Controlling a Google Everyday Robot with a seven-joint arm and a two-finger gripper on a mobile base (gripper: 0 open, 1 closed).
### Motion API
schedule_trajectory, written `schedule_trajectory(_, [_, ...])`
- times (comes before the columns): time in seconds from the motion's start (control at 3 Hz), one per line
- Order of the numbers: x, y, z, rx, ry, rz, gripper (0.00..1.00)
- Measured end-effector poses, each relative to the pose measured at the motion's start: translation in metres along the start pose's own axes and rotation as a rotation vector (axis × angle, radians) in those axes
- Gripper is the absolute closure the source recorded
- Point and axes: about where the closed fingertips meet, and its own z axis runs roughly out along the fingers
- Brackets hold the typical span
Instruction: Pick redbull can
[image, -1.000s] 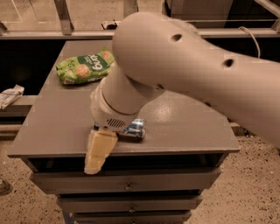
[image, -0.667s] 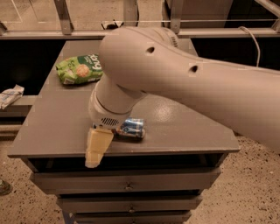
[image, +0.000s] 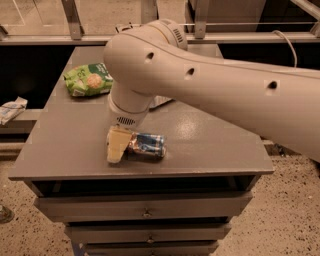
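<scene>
The redbull can lies on its side on the grey cabinet top, near the front edge, blue and silver. My gripper hangs from the big white arm and sits low over the top, right against the can's left end. Only its cream-coloured tip shows; the rest is hidden under the arm's wrist. The arm covers much of the middle and right of the view.
A green snack bag lies at the back left of the top. A pale object peeks out from under the arm behind the can. Drawers are below the front edge. A white item lies on a ledge at left.
The gripper has moved back from the front edge and toward the can; it now sits against the can's left end. The can has stayed in place.
</scene>
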Motion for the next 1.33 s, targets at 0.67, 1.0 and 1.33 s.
schedule_trajectory(0.67, [0.025, -0.039, -0.012, 0.049, 0.063, 0.044, 0.62])
schedule_trajectory(1.0, [0.032, -0.039, -0.020, 0.034, 0.061, 0.052, 0.85])
schedule_trajectory(1.33, [0.030, -0.038, -0.039, -0.005, 0.009, 0.050, 1.00])
